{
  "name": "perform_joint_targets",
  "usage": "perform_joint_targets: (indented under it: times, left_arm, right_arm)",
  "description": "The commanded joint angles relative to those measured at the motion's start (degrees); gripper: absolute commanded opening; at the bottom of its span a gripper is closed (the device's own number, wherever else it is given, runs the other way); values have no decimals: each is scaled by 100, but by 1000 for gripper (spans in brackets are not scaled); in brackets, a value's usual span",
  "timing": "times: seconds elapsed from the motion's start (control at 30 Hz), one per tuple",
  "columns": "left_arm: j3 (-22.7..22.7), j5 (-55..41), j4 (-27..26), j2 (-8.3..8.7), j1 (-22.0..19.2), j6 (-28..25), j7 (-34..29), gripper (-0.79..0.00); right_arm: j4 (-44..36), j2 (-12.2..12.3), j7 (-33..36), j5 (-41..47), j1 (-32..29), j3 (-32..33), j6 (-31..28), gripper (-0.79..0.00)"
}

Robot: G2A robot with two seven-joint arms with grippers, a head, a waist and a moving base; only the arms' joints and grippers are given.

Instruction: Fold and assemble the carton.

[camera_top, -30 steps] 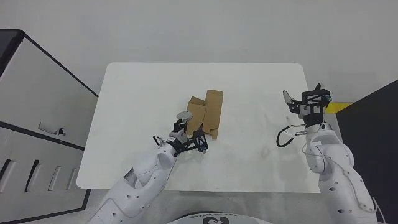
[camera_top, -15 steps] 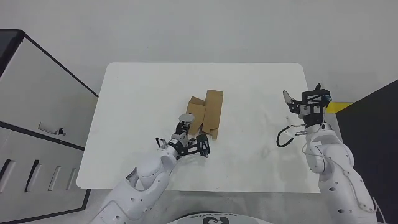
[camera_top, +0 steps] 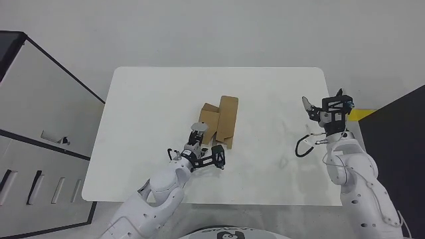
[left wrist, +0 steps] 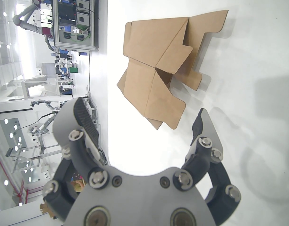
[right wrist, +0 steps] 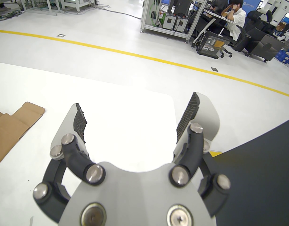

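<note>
Carton (camera_top: 220,119) is left half-folded on the table (camera_top: 279,86); left gripper (camera_top: 208,143) is drawn back toward the near edge, spread wide, empty; right gripper (right wrist: 136,104) likewise spread, empty; regrasping is judged needed.

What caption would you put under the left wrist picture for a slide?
Left gripper, open, poised just short of a partly folded brown carton lying on the white table.

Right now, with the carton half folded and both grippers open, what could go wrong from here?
The carton lies loose on the table, held by neither gripper, so a push from the left gripper alone may slide it rather than fold it. The right gripper sits off near the table's edge, too far to brace it. The raised flaps nearest the left gripper could crease if pinched askew.
</note>
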Motion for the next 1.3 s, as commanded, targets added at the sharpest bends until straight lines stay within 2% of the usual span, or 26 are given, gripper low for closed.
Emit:
perform_joint_targets:
  times: [0.0,0.27,0.87,1.27]
  left_arm:
    - [-8,-42,64,-8,4,89,37,0]
    - [89,-32,290,-82,-93,402,-175,0]
    - [127,-80,544,-136,-156,575,27,0]
    - [120,-74,645,-172,-181,605,59,-274]
  right_arm:
    - [0,0,0,0,0,0,0,0]
    - [0,0,0,0,0,0,0,0]
    - [0,0,0,0,0,0,0,0]
    - [0,0,0,0,0,0,0,0]
